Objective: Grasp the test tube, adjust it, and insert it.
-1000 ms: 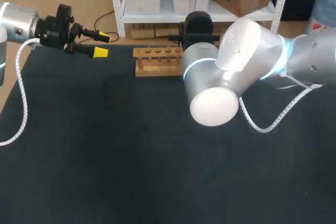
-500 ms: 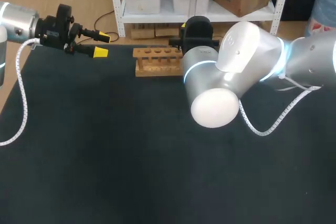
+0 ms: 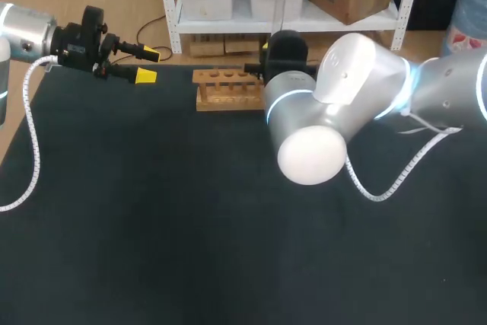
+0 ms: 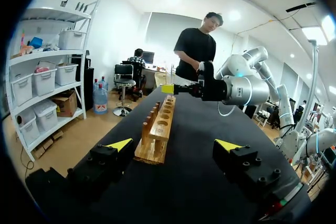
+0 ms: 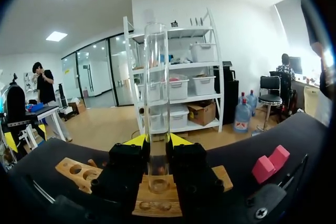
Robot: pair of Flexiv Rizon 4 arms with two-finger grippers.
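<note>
A clear glass test tube (image 5: 156, 93) stands upright between the yellow-tipped fingers of my right gripper (image 5: 156, 140), which is shut on it. The tube's round lower end sits just over a hole of the wooden rack (image 5: 157, 200); I cannot tell whether it is inside. In the head view the rack (image 3: 227, 87) lies at the table's far edge. The right gripper (image 3: 286, 45) is at the rack's right end, with the tube (image 3: 283, 11) rising above it. My left gripper (image 3: 147, 65) hangs open and empty left of the rack. From the left wrist view its own gripper (image 4: 174, 145) faces the rack (image 4: 157, 135) lengthwise.
The bulky right arm (image 3: 327, 112) covers the table's middle right and hides the rack's right end. A pink block (image 5: 270, 163) shows beside the rack on the right gripper's side. A white cable (image 3: 380, 180) loops under that arm.
The right gripper with the tube has sunk a little toward the rack. The left arm has kept still.
</note>
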